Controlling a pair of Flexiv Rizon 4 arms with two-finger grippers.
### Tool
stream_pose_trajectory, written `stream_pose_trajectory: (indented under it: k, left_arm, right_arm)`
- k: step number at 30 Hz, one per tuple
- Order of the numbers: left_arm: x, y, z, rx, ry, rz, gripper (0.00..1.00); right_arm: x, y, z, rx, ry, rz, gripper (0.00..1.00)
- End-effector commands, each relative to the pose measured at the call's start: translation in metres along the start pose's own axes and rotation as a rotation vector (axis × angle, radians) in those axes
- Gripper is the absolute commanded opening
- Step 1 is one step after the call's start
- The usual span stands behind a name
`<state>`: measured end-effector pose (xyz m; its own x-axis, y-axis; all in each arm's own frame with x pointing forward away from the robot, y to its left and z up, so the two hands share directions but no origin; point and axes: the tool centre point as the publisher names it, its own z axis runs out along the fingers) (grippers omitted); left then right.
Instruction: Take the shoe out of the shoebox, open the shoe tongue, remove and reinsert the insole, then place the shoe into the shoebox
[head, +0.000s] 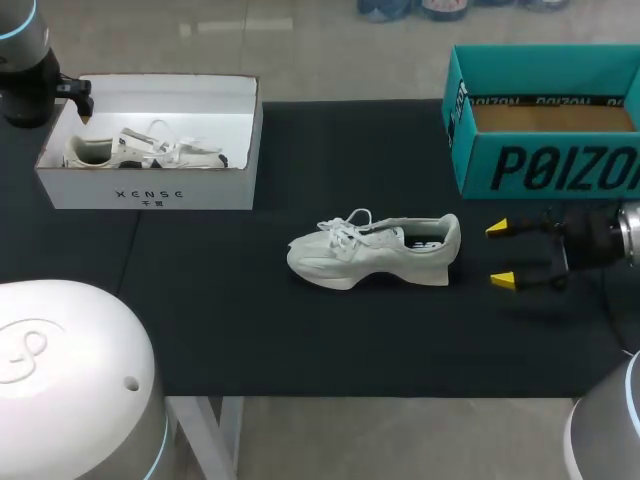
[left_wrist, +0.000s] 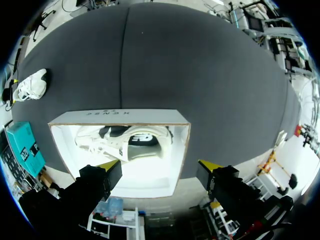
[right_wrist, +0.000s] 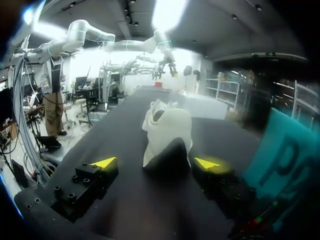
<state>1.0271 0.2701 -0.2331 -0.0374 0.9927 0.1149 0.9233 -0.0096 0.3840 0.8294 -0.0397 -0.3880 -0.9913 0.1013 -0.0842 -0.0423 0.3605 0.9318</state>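
A pale grey-white shoe (head: 375, 250) lies on its sole in the middle of the black mat, toe to the left and heel to the right. My right gripper (head: 502, 254) hovers just right of the heel, open. In the right wrist view the heel (right_wrist: 165, 132) is straight ahead of the open gripper (right_wrist: 155, 162), not between the fingers. A white shoebox (head: 150, 195) at the back left holds a second shoe (head: 140, 150). My left gripper (left_wrist: 159, 164) hangs open above that box (left_wrist: 120, 116), over the shoe inside (left_wrist: 125, 141).
An open teal shoebox (head: 545, 165) stands at the back right, close behind my right gripper; it also shows beside that gripper (right_wrist: 285, 150). Bare mat (head: 330, 340) stretches in front of the shoe and between the two boxes.
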Motion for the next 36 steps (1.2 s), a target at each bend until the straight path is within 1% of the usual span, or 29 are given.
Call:
stream_pose_trajectory:
  k: [1, 4, 8, 9, 12, 18, 23, 26, 33, 36]
  left_arm:
    - [0.000, 0.000, 0.000, -0.001, 0.000, 0.000, 1.00]
    - [0.000, 0.000, 0.000, -0.001, 0.000, 0.000, 1.00]
    - [0.000, 0.000, 0.000, -0.001, 0.000, 0.000, 1.00]
    - [0.000, 0.000, 0.000, -0.001, 0.000, 0.000, 1.00]
    - [0.000, 0.000, 0.000, -0.001, 0.000, 0.000, 1.00]
    - [0.000, 0.000, 0.000, -0.001, 0.000, 0.000, 1.00]
    - [0.000, 0.000, 0.000, -0.001, 0.000, 0.000, 1.00]
    - [0.000, 0.000, 0.000, -0.001, 0.000, 0.000, 1.00]
    - [0.000, 0.000, 0.000, -0.001, 0.000, 0.000, 1.00]
    - [0.000, 0.000, 0.000, -0.001, 0.000, 0.000, 1.00]
  right_arm:
    - [0.001, -0.002, 0.007, -0.007, -0.014, -0.003, 1.00]
    - [-0.002, -0.003, 0.013, -0.013, -0.018, -0.008, 1.00]
    - [-0.011, -0.009, 0.020, -0.021, -0.015, -0.011, 1.00]
    - [-0.011, -0.007, 0.022, -0.024, -0.013, -0.011, 1.00]
    - [-0.018, -0.010, 0.029, -0.028, -0.008, -0.012, 1.00]
    - [-0.030, -0.009, 0.041, -0.037, 0.007, -0.017, 1.00]
    - [-0.028, -0.004, 0.053, -0.047, 0.023, -0.021, 1.00]
    - [-0.030, -0.008, 0.060, -0.051, 0.033, -0.020, 1.00]
    - [-0.029, -0.005, 0.077, -0.059, 0.050, -0.021, 1.00]
    - [-0.031, -0.007, 0.082, -0.063, 0.054, -0.019, 1.00]
